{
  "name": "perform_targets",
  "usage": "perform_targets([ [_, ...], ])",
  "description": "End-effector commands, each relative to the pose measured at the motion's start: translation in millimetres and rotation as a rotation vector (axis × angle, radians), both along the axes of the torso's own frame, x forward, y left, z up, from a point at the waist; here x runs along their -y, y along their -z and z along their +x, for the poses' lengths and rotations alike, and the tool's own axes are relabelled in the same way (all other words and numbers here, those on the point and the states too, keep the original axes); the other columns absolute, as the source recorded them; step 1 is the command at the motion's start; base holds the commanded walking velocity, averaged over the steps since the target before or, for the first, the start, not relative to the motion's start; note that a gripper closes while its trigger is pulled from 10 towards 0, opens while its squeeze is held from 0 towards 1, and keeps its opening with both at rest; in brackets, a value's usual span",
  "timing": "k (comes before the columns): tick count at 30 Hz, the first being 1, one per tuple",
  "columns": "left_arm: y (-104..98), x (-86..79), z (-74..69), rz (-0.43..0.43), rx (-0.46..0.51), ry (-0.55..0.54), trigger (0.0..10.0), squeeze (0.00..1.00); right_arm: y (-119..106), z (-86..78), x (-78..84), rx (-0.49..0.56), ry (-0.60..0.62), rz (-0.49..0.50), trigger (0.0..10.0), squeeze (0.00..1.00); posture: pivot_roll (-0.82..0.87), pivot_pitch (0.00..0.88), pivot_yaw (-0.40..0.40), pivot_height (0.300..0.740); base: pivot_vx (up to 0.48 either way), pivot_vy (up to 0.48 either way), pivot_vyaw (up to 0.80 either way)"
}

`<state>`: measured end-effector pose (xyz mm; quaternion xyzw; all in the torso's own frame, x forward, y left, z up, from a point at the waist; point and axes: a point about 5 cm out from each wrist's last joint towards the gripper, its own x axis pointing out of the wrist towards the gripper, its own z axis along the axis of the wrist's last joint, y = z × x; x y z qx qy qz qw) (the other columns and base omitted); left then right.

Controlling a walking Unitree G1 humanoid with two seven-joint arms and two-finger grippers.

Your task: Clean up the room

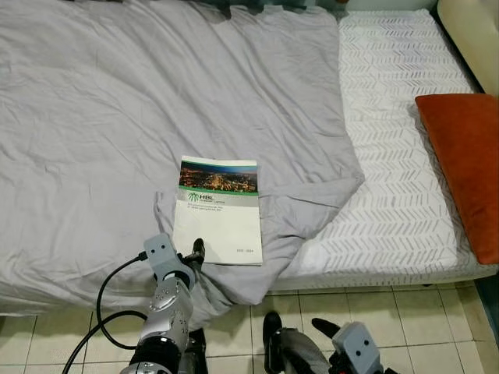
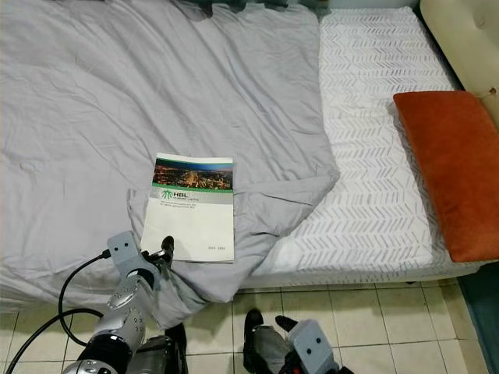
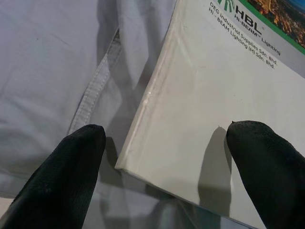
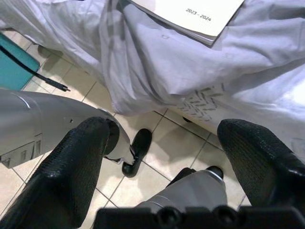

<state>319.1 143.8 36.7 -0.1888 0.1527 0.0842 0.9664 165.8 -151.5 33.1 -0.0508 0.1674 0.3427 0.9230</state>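
A white catalogue with a city-lights cover photo lies flat on the grey duvet, close to the bed's near edge. My left gripper is at its near left corner, open. In the left wrist view the catalogue's corner sits between the two black fingertips, one over the duvet and one over the cover. My right gripper hangs high over the tiled floor in front of the bed, open and holding nothing; the right wrist view shows its fingers spread above the tiles.
The duvet covers the bed's left part and its corner droops over the edge. A white patterned sheet lies bare on the right, with an orange pillow and a cream headboard. A black cable loops by my left arm.
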Motion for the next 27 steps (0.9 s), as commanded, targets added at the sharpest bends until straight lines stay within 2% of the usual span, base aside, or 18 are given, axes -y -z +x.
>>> perform_targets([
  [1, 11.7, -0.2, -7.5, -0.008, -0.049, -0.007, 9.9, 0.00, 9.2, -12.8, 1.1, -0.047, -0.021, -0.021, 10.0, 0.00, -0.20, 0.400, -0.096, 0.740, 0.000, 0.000, 0.00],
  [2, 11.8, -0.4, -7.6, -0.008, -0.049, -0.008, 7.2, 0.00, 9.0, -13.5, -0.2, -0.045, -0.029, -0.021, 10.0, 0.00, -0.20, 0.400, -0.096, 0.740, 0.000, 0.000, 0.00],
  [3, 11.9, -0.4, -7.7, -0.007, -0.048, -0.009, 6.6, 0.00, 8.9, -13.9, -1.2, -0.042, -0.035, -0.022, 10.0, 0.00, -0.20, 0.398, -0.096, 0.740, 0.000, 0.000, 0.00],
  [4, 11.4, -0.3, -7.4, -0.006, -0.043, -0.007, 5.5, 0.00, 8.4, -13.9, -2.2, -0.035, -0.041, -0.021, 10.0, 0.00, -0.20, 0.397, -0.096, 0.740, 0.000, 0.000, 0.00],
  [6, 10.3, -0.3, -6.7, 0.003, -0.034, -0.004, 4.4, 0.00, 7.3, -13.4, -3.3, -0.022, -0.046, -0.019, 10.0, 0.00, -0.20, 0.395, -0.097, 0.740, 0.000, 0.000, 0.00],
  [8, 9.7, -0.3, -6.2, 0.008, -0.028, -0.003, 4.4, 0.00, 7.1, -13.2, -3.4, -0.018, -0.049, -0.022, 10.0, 0.00, -0.20, 0.395, -0.097, 0.740, 0.000, 0.000, 0.00],
  [9, 9.3, -0.4, -6.0, 0.011, -0.026, -0.003, 3.0, 0.00, 6.9, -13.3, -3.4, -0.015, -0.051, -0.025, 10.0, 0.00, -0.20, 0.395, -0.097, 0.740, 0.000, 0.000, 0.00],
  [10, 8.9, -0.2, -5.6, 0.015, -0.023, -0.001, 3.0, 0.00, 6.9, -13.0, -3.3, -0.015, -0.052, -0.026, 10.0, 0.00, -0.20, 0.394, -0.097, 0.740, 0.000, 0.000, 0.00],
  [11, 8.4, 0.4, -4.9, 0.016, -0.021, 0.003, 1.5, 0.00, 7.0, -13.3, -2.7, -0.014, -0.052, -0.029, 10.0, 0.00, -0.20, 0.393, -0.097, 0.740, 0.000, 0.000, 0.00],
  [12, 8.4, 0.4, -4.9, 0.016, -0.021, 0.003, 1.5, 0.00, 7.0, -13.3, -2.7, -0.014, -0.052, -0.029, 10.0, 0.00, -0.20, 0.393, -0.097, 0.740, 0.000, 0.000, 0.00],
  [13, 8.4, 0.6, -4.9, 0.016, -0.021, 0.005, 1.1, 0.00, 7.2, -13.5, -2.5, -0.014, -0.052, -0.031, 10.0, 0.00, -0.20, 0.393, -0.097, 0.740, 0.000, 0.000, 0.00],
  [14, 9.4, 0.7, -5.3, 0.016, -0.026, 0.005, 0.0, 0.00, 7.6, -13.9, -1.9, -0.015, -0.050, -0.034, 10.0, 0.00, -0.21, 0.394, -0.097, 0.740, 0.000, 0.000, 0.00],
  [23, 9.9, -1.1, -3.7, 0.016, -0.031, -0.002, 0.0, 0.00, 10.0, -15.9, 1.6, -0.022, -0.034, -0.048, 10.0, 0.00, -0.21, 0.397, -0.100, 0.740, 0.000, 0.000, 0.00],
  [27, 0.8, -2.0, 0.4, 0.037, 0.022, 0.007, 0.0, 0.00, 10.6, -17.2, 4.1, -0.027, -0.024, -0.057, 10.0, 0.00, -0.21, 0.397, -0.100, 0.740, 0.000, 0.000, 0.00],
])
